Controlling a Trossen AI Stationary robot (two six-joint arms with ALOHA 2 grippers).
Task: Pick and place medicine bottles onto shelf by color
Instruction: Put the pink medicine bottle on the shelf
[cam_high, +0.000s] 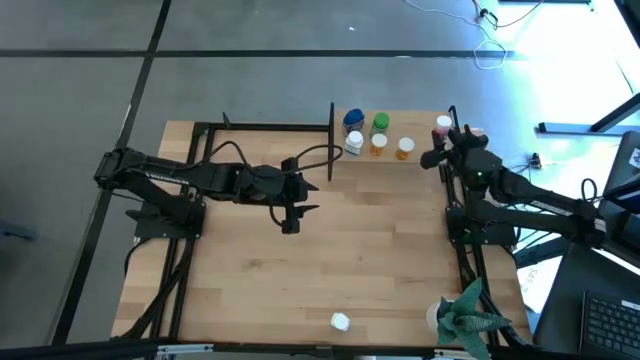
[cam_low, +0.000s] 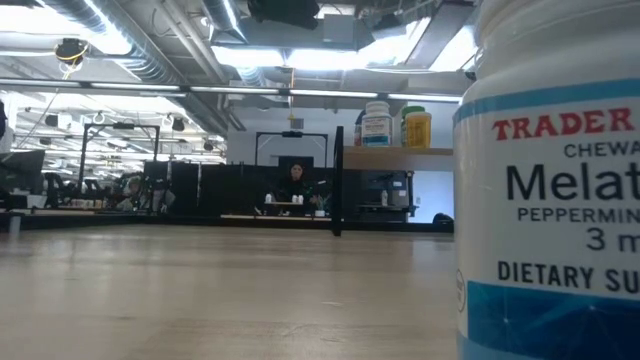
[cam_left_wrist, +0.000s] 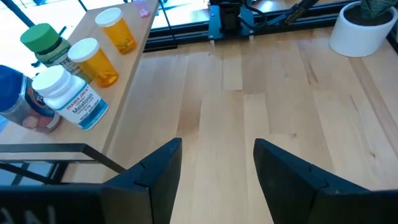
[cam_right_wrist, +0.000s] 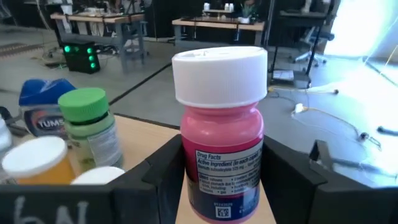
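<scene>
A: Why is the right tool (cam_right_wrist: 221, 180) up at the far end of the shelf (cam_high: 420, 158)?

B: It has the pink bottle (cam_right_wrist: 221, 134) with the white cap pinched between its fingers, standing upright. I'd judge it is setting that one apart from the others, since the sorting goes by color.

A: And the rest?

B: Grouped on the same board: a blue-capped bottle (cam_left_wrist: 15, 93), a green-capped one (cam_left_wrist: 43, 40), two orange ones (cam_left_wrist: 93, 59) and a white melatonin bottle (cam_left_wrist: 68, 96). Whether the pink bottle's base already touches the wood is hard to tell.

A: The left tool (cam_left_wrist: 217, 174)?

B: Spread and empty over bare table (cam_left_wrist: 273, 93), the shelf off to its left, likely waiting. One small white bottle (cam_high: 341, 321) lies near the table's front edge, well apart from the shelf, some way left of the potted plant (cam_high: 468, 318).
</scene>
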